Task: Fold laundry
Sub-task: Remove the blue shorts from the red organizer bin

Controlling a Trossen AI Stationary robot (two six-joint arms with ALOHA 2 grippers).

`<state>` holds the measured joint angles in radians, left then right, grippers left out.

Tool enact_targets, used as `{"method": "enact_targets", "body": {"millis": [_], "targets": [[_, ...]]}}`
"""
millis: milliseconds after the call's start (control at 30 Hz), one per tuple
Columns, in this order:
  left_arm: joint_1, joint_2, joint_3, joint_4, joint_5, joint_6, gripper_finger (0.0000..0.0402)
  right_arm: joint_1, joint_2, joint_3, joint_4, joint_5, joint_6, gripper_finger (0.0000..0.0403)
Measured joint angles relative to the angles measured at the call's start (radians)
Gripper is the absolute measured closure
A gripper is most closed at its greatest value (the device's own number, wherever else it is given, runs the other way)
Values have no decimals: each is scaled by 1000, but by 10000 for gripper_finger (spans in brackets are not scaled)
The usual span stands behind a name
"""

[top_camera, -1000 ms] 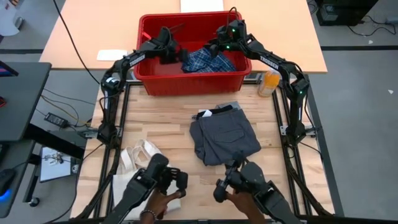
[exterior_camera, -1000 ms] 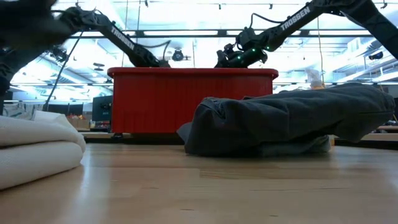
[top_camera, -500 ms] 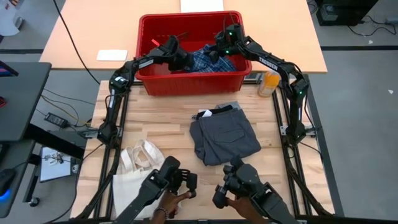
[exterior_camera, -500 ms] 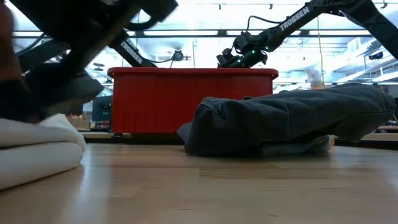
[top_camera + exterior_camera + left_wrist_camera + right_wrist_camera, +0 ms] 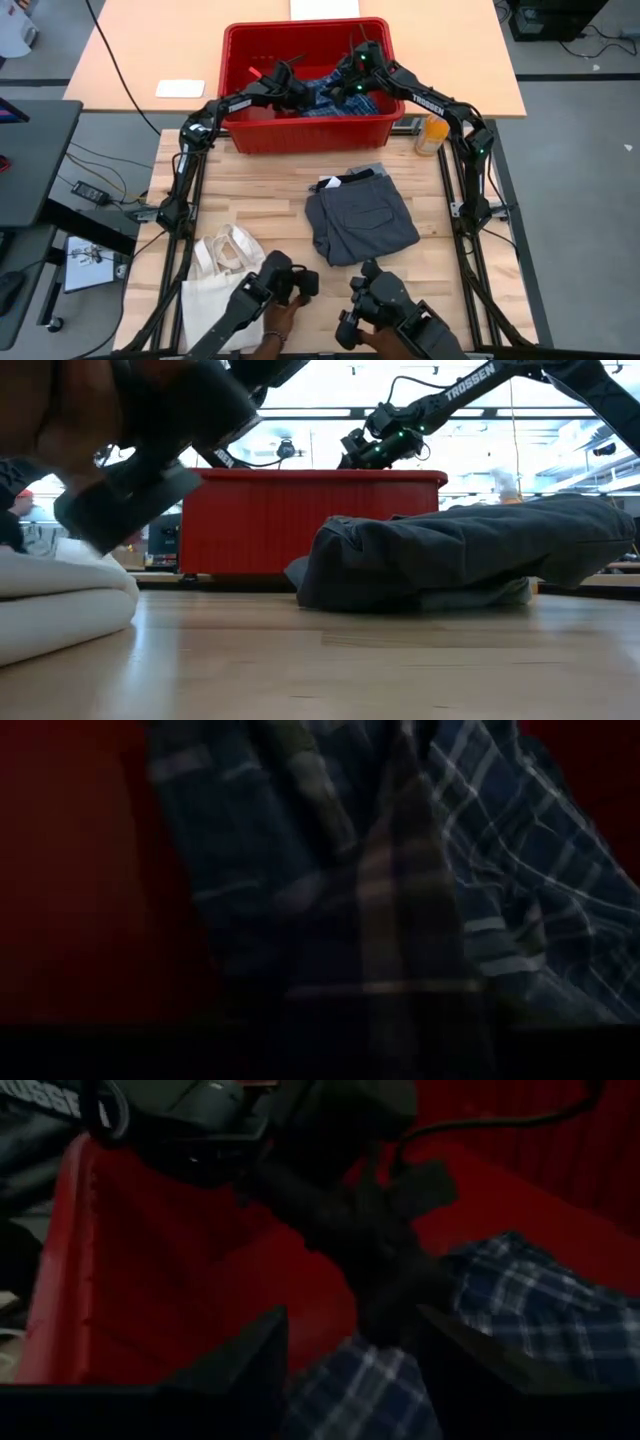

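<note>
step: both arms reaching into the red bin (image 5: 245,135) at the far edge of the bench (image 5: 260,190), going for the plaid piece (image 5: 330,92) — my read, pickup before a fold.
plaid piece: crumpled in the bin, towards its right half, between the two grippers.
left gripper (image 5: 296,78): inside the bin, just beside the plaid's left edge. Wrist view is filled w/ plaid cloth right up close. Can't tell if fingers are wide, narrow or already on cloth.
right gripper (image 5: 352,72): over the plaid from the right side; its wrist view shows both fingers (image 5: 240,1365) spread apart, nothing between them, plaid just beyond.
grey pieces (image 5: 358,222): folded stack mid-bench, well apart from the bin. Leave alone.
tote bag (image 5: 215,268): near-left of bench, not laundry.
how to do it well: pinch near an edge or corner, not mid-bunch; grab one layer only. Lift w/ both arms spread so cloth hangs flat, clear the bin wall before moving to open bench.
risk: arms sit close inside the bin, watch for a clash; a mid-bunch grip prob. means a re-grasp.
</note>
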<state>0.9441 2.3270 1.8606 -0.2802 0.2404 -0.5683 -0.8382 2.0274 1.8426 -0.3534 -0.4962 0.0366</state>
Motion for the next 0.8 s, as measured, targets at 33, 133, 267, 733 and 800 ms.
{"method": "enact_targets", "body": {"millis": [33, 133, 267, 733, 800], "targets": [[2, 0, 0, 2, -2, 3, 247, 1, 0, 17, -30, 8, -14, 185], [10, 0, 0, 39, 47, 2, 361, 1, 0, 68, -108, 50, -62, 190], [28, -2, 0, 116, 172, -60, 383, -4, 0, 149, -224, 101, -117, 193], [89, -183, 0, 155, 307, -106, 386, -49, -2, 283, -473, 117, -304, 193], [94, -203, 0, 159, 309, -122, 386, -46, -2, 280, -472, 118, -320, 190]]}}
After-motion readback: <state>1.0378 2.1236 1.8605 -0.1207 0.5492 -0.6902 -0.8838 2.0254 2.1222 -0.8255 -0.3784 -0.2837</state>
